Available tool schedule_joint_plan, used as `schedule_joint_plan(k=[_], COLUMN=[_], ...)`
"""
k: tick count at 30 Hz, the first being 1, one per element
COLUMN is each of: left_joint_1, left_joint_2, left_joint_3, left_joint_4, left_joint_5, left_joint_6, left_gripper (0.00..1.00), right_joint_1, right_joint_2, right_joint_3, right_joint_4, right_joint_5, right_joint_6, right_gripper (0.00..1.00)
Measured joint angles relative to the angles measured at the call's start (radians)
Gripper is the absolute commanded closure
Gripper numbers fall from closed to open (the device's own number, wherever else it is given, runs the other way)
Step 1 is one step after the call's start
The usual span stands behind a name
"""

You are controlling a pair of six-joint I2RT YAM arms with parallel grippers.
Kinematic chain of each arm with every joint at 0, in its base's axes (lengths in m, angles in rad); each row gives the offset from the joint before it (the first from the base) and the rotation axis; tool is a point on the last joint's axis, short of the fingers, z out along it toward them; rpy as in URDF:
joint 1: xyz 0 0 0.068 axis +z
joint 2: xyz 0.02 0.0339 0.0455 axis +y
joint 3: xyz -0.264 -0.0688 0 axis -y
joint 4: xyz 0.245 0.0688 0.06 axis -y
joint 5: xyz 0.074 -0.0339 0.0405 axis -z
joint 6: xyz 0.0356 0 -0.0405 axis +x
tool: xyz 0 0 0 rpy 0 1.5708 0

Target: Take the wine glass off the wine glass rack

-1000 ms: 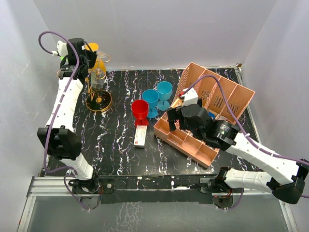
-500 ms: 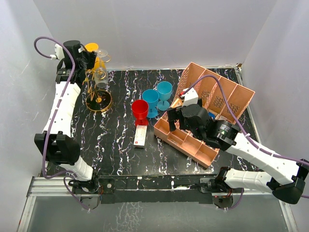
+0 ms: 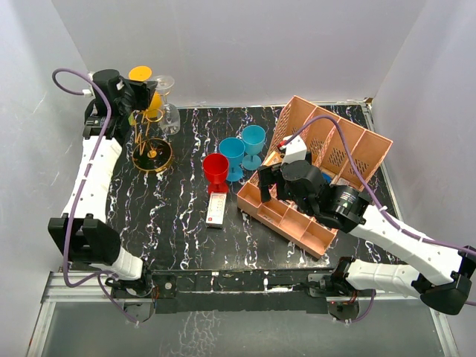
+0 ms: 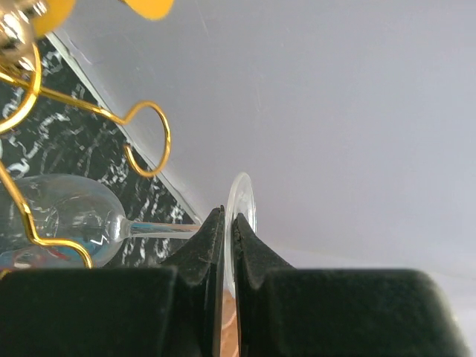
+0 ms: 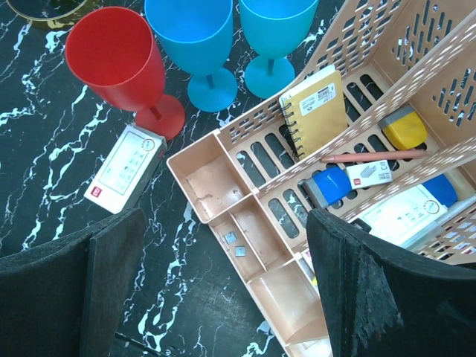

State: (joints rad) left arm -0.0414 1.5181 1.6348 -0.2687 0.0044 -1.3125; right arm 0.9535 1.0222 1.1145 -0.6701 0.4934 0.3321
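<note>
Step in hand: lifting off. Left gripper (image 4: pixel 227 219) is pinched on the foot disc of the clear wine glass (image 3: pixel 170 119). The glass hangs just right of the wine glass rack (image 3: pixel 152 165) top, with its bowl by the curled arms. Whether the stem is fully out of its loop I cannot tell.

An orange glass (image 3: pixel 140 74) hangs on the rack's far side.

Next move, as I judge it: draw the glass away from the loops without snagging, then set it down right of the rack.

Right gripper (image 5: pixel 234 260), well right of the rack, has its jaws spread wide and holds nothing.
</note>
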Motion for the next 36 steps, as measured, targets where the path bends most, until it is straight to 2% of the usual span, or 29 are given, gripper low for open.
schedule_joint_plan(k=[9,14,18,22,26,31,36], left_joint_1=[0.001,0.0,0.0,0.0,-0.003,-0.023,-0.035], left_joint_2=[-0.027,-0.064,-0.169,-0.323,-0.462,-0.634,-0.746], left_joint_3=[-0.101,-0.126,-0.204,-0.338,-0.445,-0.576,-0.686], left_joint_4=[0.204,0.324,0.46,0.635,0.742,0.855,1.007], left_joint_5=[0.269,0.427,0.548,0.653,0.737,0.787,0.8], left_joint_6=[-0.07,-0.088,-0.142,-0.237,-0.303,-0.39,-0.523], left_gripper=[1.0,1.0,1.0,1.0,1.0,1.0,1.0], right_joint_1=[0.0,0.0,0.0,0.0,0.0,0.0,0.0], right_joint_2=[0.0,0.0,-0.002,-0.008,-0.019,-0.042,-0.081], right_joint_3=[0.004,0.023,0.034,0.034,0.019,-0.097,-0.243], right_joint_4=[0.001,0.022,0.078,0.169,0.308,0.521,0.701], right_joint_5=[-0.067,-0.198,-0.328,-0.451,-0.561,-0.649,-0.669], right_joint_6=[0.049,0.079,0.121,0.198,0.298,0.457,0.601], right_gripper=[0.01,0.01,0.01,0.01,0.01,0.01,0.01])
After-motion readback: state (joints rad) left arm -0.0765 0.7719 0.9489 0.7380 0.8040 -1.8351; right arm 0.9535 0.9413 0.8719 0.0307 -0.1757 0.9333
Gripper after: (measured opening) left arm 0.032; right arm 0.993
